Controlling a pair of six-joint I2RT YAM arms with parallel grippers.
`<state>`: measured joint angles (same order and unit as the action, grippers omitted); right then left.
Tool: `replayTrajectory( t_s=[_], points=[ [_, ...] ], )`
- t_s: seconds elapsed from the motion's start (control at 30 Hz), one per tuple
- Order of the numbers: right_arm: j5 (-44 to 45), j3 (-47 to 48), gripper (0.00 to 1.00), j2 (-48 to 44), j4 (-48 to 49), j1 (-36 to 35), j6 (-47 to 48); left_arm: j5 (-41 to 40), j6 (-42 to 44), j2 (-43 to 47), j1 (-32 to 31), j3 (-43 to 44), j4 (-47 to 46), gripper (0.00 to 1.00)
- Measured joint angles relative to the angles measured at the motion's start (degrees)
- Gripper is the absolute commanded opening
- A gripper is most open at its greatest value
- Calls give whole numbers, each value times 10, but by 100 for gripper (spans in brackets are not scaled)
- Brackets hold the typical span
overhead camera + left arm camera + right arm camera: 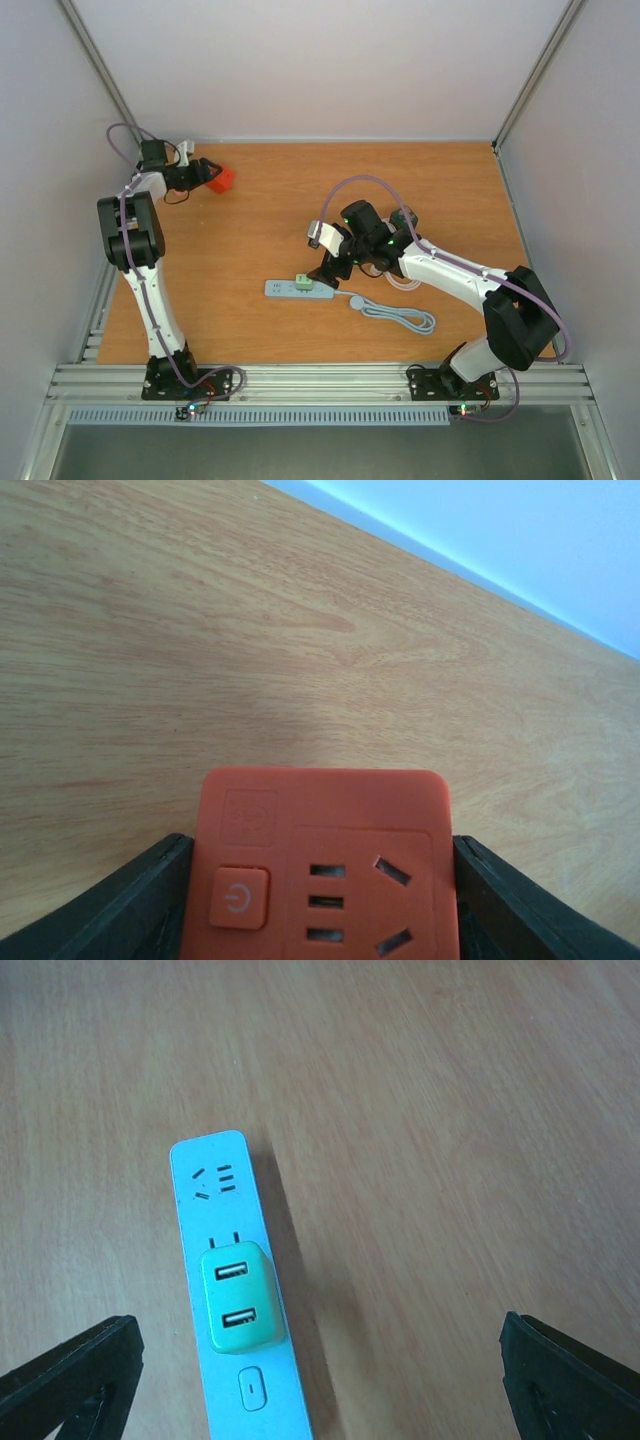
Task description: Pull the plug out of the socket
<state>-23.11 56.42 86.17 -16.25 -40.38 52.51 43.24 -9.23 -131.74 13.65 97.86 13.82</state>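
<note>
**Green plug sits in the strip, wide jaws above it**

No words can be read on anything. The pale strip [222,1210] lies on the wooden surface [420,200], with its grey cord [400,316] curled beside it. A small button with a line mark sits on the strip just beside the plug. The green plug [240,1302] is stuck in the middle of the strip and shows two USB slots. The right jaws hang over the strip, spread very wide, touching nothing. Far off, near the back left corner, the left jaws are opening at the sides of an orange socket block [325,875]. It has a power-sign button and a faint square mark too dim to read.
</note>
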Motion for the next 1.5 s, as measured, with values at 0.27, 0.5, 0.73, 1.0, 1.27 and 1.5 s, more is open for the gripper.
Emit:
replayTrajectory(
  t_s=[0.27, 0.5, 0.73, 1.0, 1.27, 1.5],
  points=[
    [0, 0, 98, 0, -1, 2, 0, -26, 9, 0, 2, 1, 6, 85],
    [-6, -2, 99, -8, 4, 5, 0, -49, 33, 13, 2, 1, 30, 96],
    [-22, -25, 98, -33, 8, 22, 0, -67, 62, 74, 2, -1, 45, 100],
    [-38, -68, 99, -69, 15, 50, 2, -62, 134, 155, 2, -19, 71, 100],
    [-55, -135, 98, -91, 26, 68, 28, -22, 233, 266, -1, -102, 120, 98],
    [-62, -184, 98, -91, 47, 70, 56, 25, 386, 361, -33, -182, 207, 94]
  ],
)
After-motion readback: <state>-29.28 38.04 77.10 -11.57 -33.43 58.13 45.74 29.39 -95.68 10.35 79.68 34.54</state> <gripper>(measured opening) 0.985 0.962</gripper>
